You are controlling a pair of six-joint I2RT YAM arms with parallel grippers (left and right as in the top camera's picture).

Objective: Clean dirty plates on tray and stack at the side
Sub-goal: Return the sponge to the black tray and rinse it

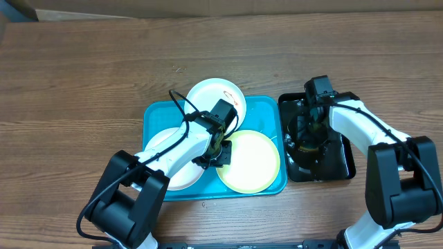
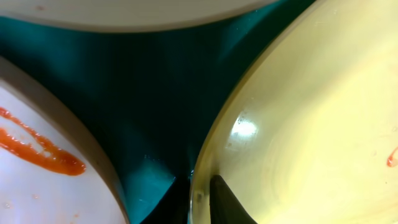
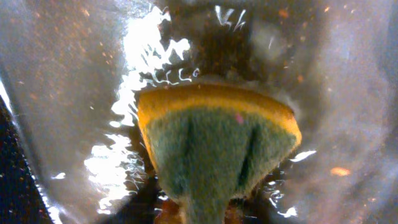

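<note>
Left claw (image 1: 219, 148) sat pinched narrowly across the left rim of the yellow-green plate (image 1: 252, 162), which lay at the near right of the turquoise tray (image 1: 266, 105). Right claw (image 1: 309, 142) held a yellow-and-green sponge (image 3: 217, 149) over the black tray (image 1: 344, 164) further right. Best, I judged, to keep that rim steady while the sponge was in the black tray. No writing was legible.

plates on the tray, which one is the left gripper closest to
The pale yellow-green plate, the only coloured one: the left gripper sits at its rim, a finger over the edge. The other two plates are white.
</note>
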